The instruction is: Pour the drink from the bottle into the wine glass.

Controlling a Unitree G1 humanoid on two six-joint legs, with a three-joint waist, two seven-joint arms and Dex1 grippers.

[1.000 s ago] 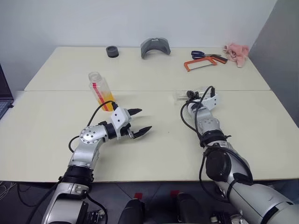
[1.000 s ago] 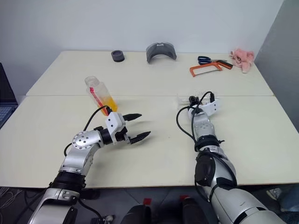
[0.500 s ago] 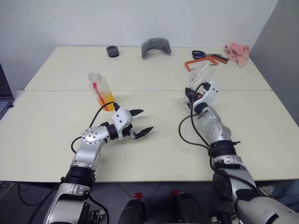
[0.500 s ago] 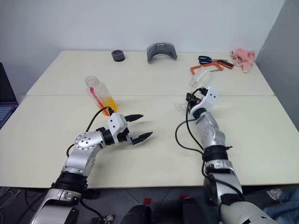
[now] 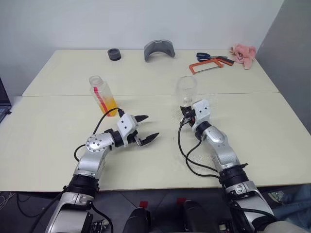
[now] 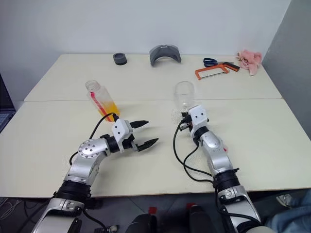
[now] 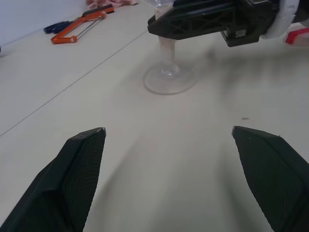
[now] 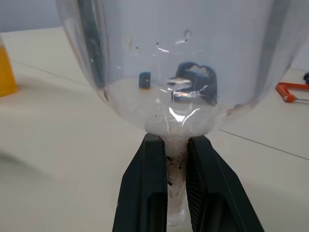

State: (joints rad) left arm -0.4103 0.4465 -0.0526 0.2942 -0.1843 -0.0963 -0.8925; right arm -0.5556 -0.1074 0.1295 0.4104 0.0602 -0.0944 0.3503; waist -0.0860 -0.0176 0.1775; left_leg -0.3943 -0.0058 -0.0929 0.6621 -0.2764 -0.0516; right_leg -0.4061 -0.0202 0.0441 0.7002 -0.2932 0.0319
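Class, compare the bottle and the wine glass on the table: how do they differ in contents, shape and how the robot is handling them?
The bottle holds orange drink in its lower part; the wine glass looks empty. The bottle is a straight-sided body with a red-and-white label; the wine glass has a rounded bowl on a thin stem and round foot. The bottle stands free, ungripped; the right gripper is shut on the wine glass's stem. Both are clear and upright.

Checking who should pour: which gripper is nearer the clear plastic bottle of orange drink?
Left. The left gripper hangs open just beside the bottle; the right gripper grips the wine glass farther off.
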